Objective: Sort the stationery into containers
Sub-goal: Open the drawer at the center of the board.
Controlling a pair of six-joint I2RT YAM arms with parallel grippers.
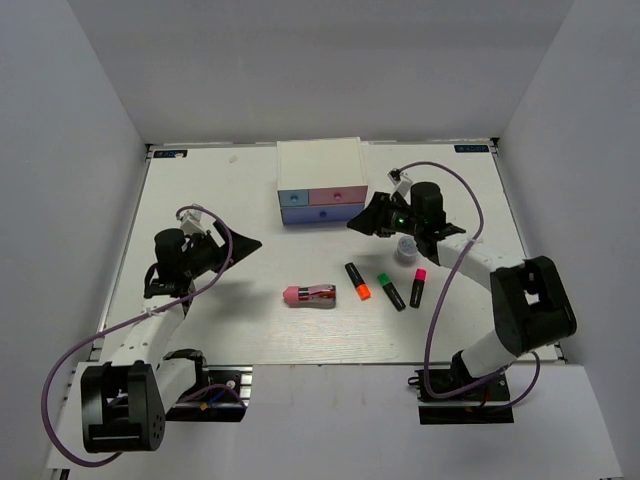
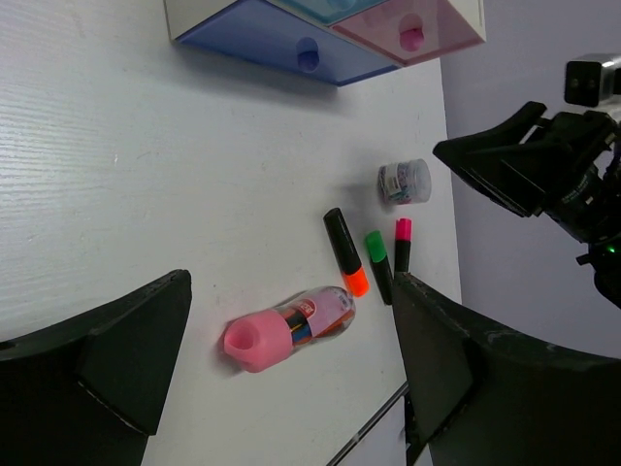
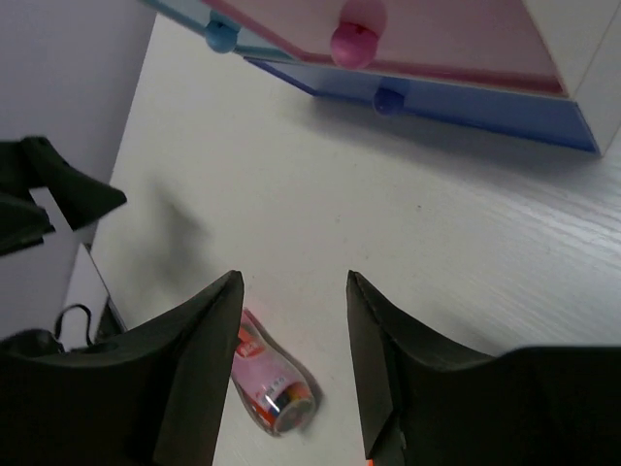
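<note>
The white drawer chest stands at the back, its pink drawer and blue drawer facing me. Three black markers lie in front of it: orange-ended, green-ended and pink-ended. A pink translucent tube lies to their left, also below my left gripper, which hovers open and empty. The small clear cylindrical jar sits by my right arm. My right gripper hangs open, jaws partly apart, nothing between them, in front of the drawers.
White walls enclose the table on three sides. The table's front edge runs close to the tube in the left wrist view. Both arms' purple cables loop over the near side of the table.
</note>
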